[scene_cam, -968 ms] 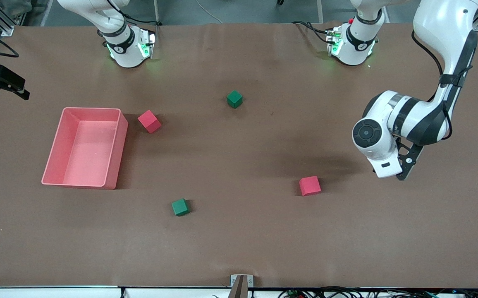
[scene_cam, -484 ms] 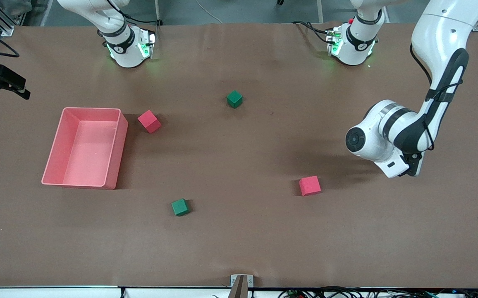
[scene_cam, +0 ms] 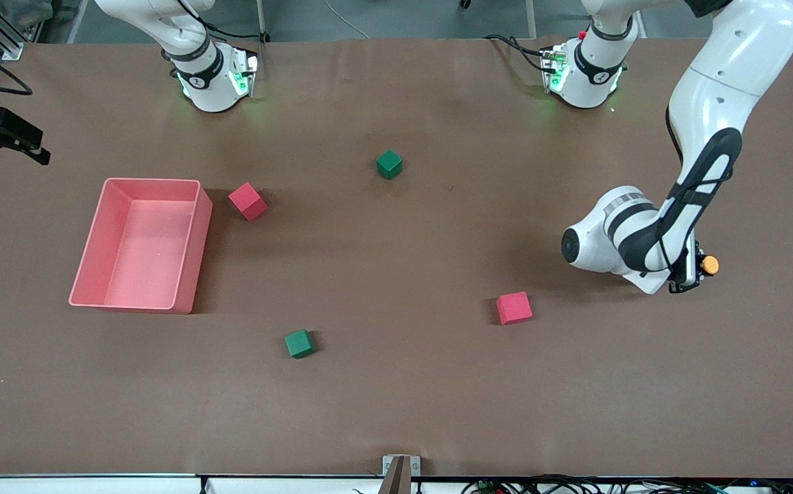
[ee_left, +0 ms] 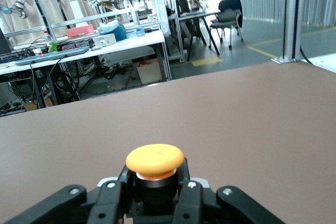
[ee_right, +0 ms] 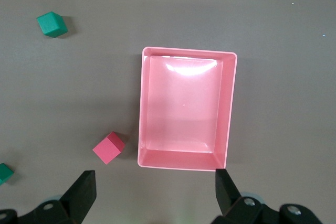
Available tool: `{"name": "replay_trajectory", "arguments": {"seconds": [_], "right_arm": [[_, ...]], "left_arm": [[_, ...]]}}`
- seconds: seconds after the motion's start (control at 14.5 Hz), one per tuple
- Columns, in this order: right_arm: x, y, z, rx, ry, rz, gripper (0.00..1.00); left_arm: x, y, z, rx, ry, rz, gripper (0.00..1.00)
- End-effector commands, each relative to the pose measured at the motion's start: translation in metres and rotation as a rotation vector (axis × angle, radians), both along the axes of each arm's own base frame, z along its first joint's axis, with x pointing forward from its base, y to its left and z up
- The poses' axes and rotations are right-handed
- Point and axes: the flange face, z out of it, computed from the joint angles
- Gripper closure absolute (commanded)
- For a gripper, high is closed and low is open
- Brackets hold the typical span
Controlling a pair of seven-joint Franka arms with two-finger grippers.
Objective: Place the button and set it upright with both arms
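Pinching the button [ee_left: 155,169] between its fingers [ee_left: 113,203], the left gripper [scene_cam: 690,274] hovers over the table [scene_cam: 396,412] near a red cube [scene_cam: 514,307]. Carrying seems underway; next, lower it cap-up. The right gripper [ee_right: 152,192] waits, fingers spread, above the pink bin [ee_right: 185,109].

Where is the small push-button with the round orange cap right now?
The orange-capped push-button is clamped in the left gripper, over the table's left-arm end, with a red cube its closest neighbour on the table.
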Motion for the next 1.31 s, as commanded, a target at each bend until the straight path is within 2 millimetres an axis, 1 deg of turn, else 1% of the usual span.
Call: {"name": "replay_trajectory", "arguments": {"seconds": [0.0,0.14,0.28,0.35,0.55,0.76,1.04,1.11,1.18,1.24], "right_arm": [[-0.006,-0.001,0.001,0.018,0.0,0.006,0.0],[-0.006,-0.001,0.001,0.018,0.0,0.006,0.0],[-0.006,-0.001,0.001,0.018,0.003,0.006,0.0],[-0.007,-0.001,0.0,0.018,0.007,0.006,0.0],[-0.007,-0.002,0.0,0.018,0.007,0.005,0.0],[-0.007,-0.002,0.0,0.019,0.012,0.005,0.0],[-0.007,0.0,-0.001,0.018,0.014,0.008,0.0],[-0.007,0.0,0.0,0.019,0.012,0.008,0.0],[-0.007,0.0,-0.001,0.019,0.014,0.008,0.0],[-0.007,0.0,0.0,0.019,0.012,0.008,0.0]], "left_arm": [[0.002,0.031,-0.017,0.089,-0.072,-0.006,1.0],[0.001,0.05,-0.029,0.144,-0.095,-0.03,1.0],[0.0,0.061,-0.042,0.178,-0.114,-0.059,1.0],[-0.003,0.061,-0.051,0.179,-0.11,-0.072,1.0],[-0.014,0.07,-0.07,0.201,-0.076,-0.094,1.0],[-0.017,0.073,-0.074,0.207,-0.084,-0.106,1.0],[-0.021,0.072,-0.088,0.204,-0.074,-0.122,0.98],[-0.021,0.073,-0.088,0.204,-0.075,-0.12,0.92],[-0.021,0.072,-0.088,0.205,-0.074,-0.123,0.81],[-0.021,0.072,-0.088,0.204,-0.074,-0.123,0.78]]}}
